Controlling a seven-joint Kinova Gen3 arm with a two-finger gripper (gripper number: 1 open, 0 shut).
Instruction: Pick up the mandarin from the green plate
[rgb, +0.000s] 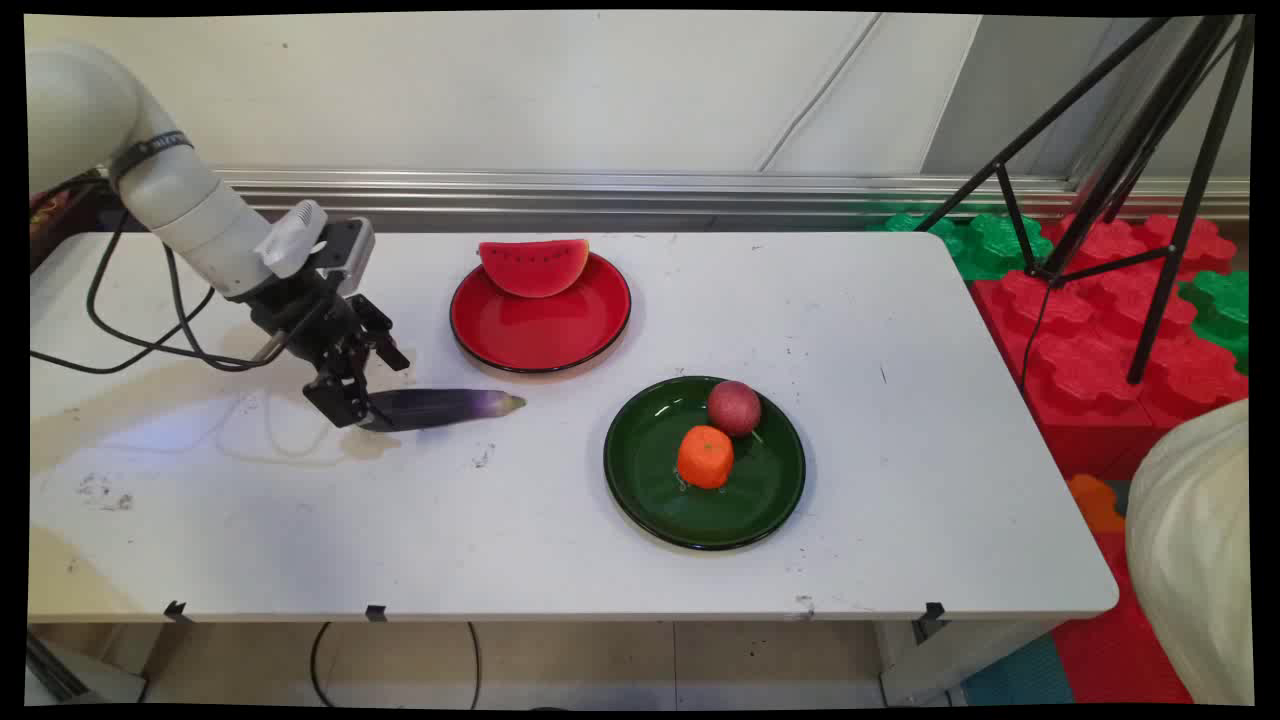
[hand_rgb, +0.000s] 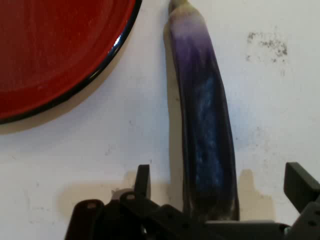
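Purple eggplant (hand_rgb: 205, 135), slender, pale-tipped, between spread gripper (hand_rgb: 222, 192) fingers

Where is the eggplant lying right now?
In the main view the eggplant lies flat on the white table, left of centre, just in front of the red plate, its left end between the open gripper's fingers.

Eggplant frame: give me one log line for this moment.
gripper: open, straddling the eggplant end | eggplant: flat on table | beside: red plate | jaws: apart, clear of it
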